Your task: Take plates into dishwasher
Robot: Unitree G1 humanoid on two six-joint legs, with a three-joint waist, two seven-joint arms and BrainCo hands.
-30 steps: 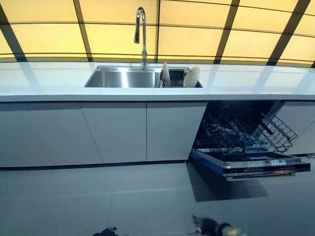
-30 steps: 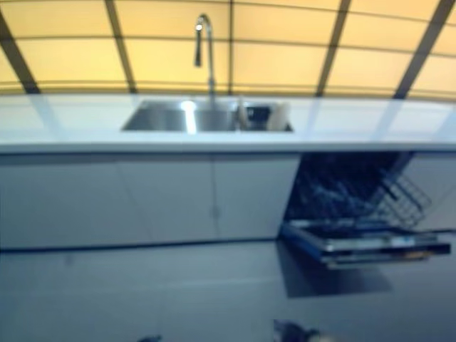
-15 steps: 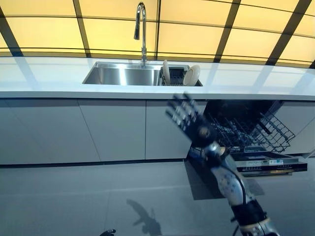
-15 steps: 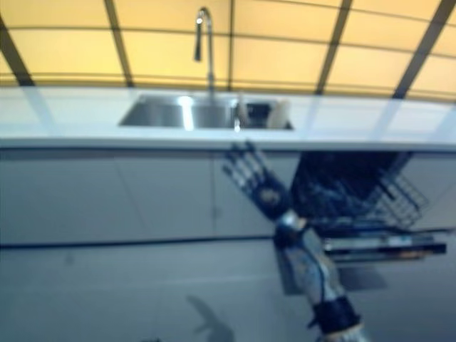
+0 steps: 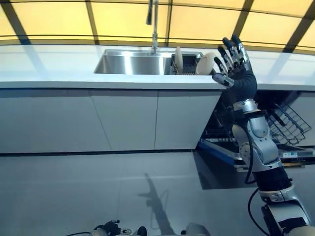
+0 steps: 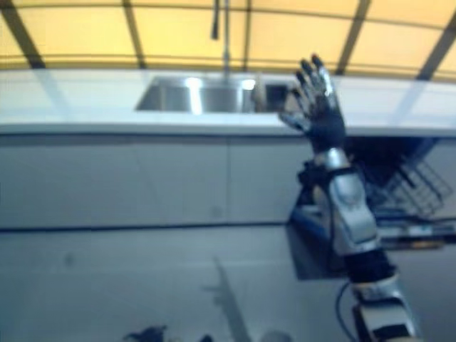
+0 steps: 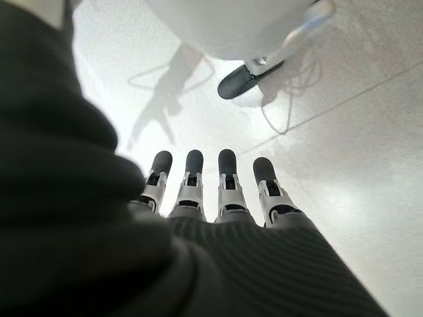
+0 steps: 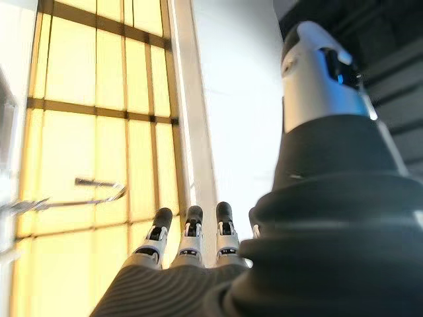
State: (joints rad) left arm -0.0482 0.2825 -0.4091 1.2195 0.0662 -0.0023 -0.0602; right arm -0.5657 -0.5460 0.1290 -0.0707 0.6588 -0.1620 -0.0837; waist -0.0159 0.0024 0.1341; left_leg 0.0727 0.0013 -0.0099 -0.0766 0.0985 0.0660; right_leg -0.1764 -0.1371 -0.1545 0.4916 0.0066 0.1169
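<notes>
1. The right hand (image 5: 235,66) is reaching up with fingers straight and spread, holding nothing, near the plates (image 5: 205,63).
2. The plates are standing in the sink (image 5: 133,63) rack, on the white surface (image 5: 59,64).
3. The dishwasher (image 5: 288,129) is standing open below.
4. The left hand (image 7: 218,198) is hanging over the floor, fingers straight, empty.

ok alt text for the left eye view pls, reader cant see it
The robot's right hand, fingers straight and empty, is raised in front of the white counter near two plates racked in the sink. Below, the dishwasher stands open, rack pulled out.
</notes>
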